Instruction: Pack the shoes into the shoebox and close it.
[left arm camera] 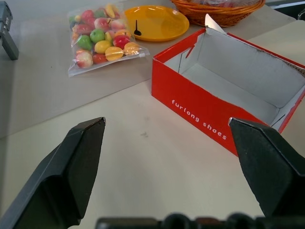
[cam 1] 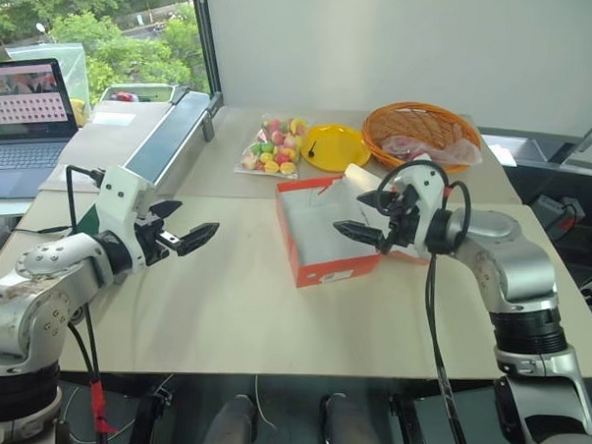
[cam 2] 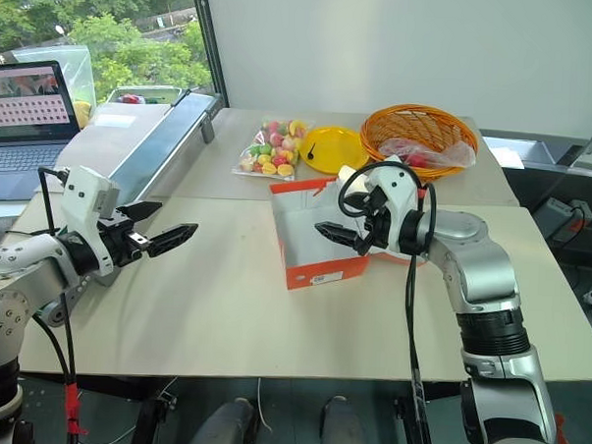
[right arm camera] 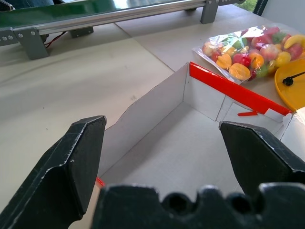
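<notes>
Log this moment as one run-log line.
orange-red cardboard shoebox: open, empty, on table | left gripper: open, empty, left of box | right gripper: open, empty, over box | shoes: not packed

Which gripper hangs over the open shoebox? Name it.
The right gripper, fingers spread, hangs over the shoebox; the left gripper hangs over bare table.

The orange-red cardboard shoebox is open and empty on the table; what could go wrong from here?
1. The orange-red cardboard shoebox looks light and empty; the open right gripper over it might push it across the table.
2. The clear bag of colourful toy fruit and the yellow plate lie close behind the box; a sliding box could hit them.
3. The open left gripper holds nothing.
</notes>
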